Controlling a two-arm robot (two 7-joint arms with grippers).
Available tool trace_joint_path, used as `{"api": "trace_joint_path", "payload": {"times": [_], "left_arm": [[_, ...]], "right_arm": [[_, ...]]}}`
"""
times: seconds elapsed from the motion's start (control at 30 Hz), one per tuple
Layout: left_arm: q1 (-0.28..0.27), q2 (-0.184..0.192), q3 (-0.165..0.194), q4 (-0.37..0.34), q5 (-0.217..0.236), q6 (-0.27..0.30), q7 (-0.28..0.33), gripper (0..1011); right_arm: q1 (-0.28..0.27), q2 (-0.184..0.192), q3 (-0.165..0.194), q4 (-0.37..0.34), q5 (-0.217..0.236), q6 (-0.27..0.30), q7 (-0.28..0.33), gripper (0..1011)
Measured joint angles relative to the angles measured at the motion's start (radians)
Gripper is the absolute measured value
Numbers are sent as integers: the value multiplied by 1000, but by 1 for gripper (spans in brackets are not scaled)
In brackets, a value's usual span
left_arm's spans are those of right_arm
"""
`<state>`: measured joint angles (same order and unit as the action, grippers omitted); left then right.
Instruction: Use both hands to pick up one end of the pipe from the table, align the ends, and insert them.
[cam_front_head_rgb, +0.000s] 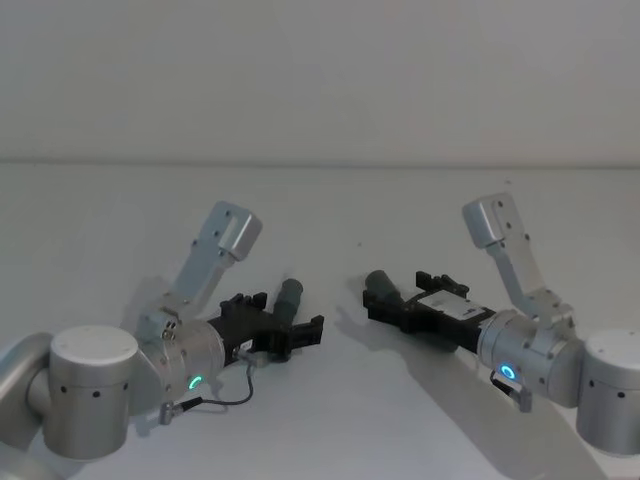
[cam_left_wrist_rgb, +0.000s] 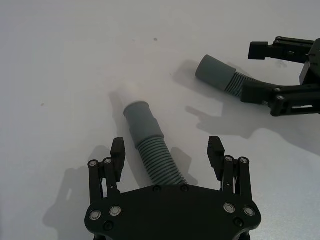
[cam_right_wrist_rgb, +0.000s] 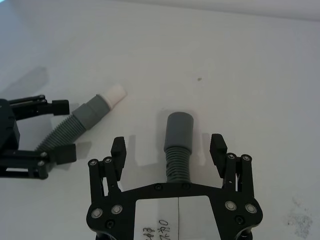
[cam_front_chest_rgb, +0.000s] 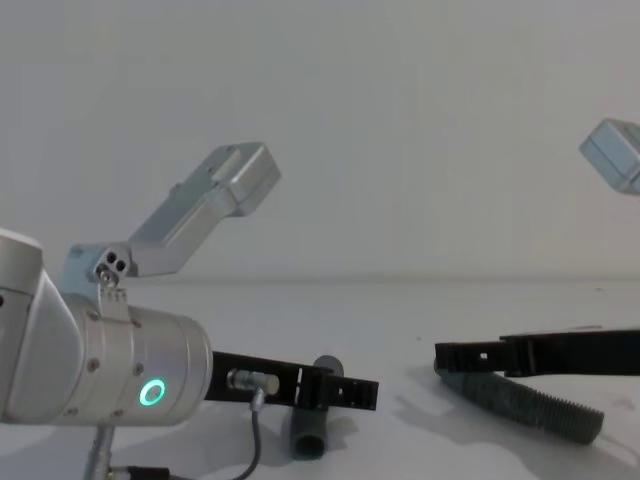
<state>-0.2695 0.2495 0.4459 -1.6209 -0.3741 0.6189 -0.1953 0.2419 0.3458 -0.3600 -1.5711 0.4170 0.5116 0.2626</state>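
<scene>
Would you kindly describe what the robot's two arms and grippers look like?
Both arms are silver-grey metal with thick rounded joints. The left arm carries a green ring light and a thin dark cable; the right arm has a blue ring light. The left gripper and right gripper are black skeletal frames with two fingers and silver screws; the right bears a white label.

Table (cam_front_head_rgb: 320, 420): matt white, smooth, few faint specks. White-tipped hose piece (cam_left_wrist_rgb: 151, 149): dark grey plastic, ribbed body, smooth matt cuff (cam_left_wrist_rgb: 140, 117), tip (cam_left_wrist_rgb: 131, 92) pale and matt. Other hose piece (cam_right_wrist_rgb: 178, 156): same grey plastic, fine ribs, cuff smooth and dull. Left gripper (cam_left_wrist_rgb: 167, 147), right gripper (cam_right_wrist_rgb: 168, 145): black matt plastic-looking frames, small shiny metal screws (cam_left_wrist_rgb: 229, 207). Arm housings (cam_front_head_rgb: 95, 390): silver-grey metal, satin sheen, soft highlights along edges. Thin black cable (cam_front_head_rgb: 225, 398): rubbery-looking.
</scene>
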Motion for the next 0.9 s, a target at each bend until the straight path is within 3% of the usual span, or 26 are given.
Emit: {"api": "trace_joint_path", "payload": {"times": [0.9], "left_arm": [[-7, -1, 8, 12, 61, -1, 16, 1001]], "right_arm": [[6, 40, -38, 2, -9, 6, 27, 1001]]}}
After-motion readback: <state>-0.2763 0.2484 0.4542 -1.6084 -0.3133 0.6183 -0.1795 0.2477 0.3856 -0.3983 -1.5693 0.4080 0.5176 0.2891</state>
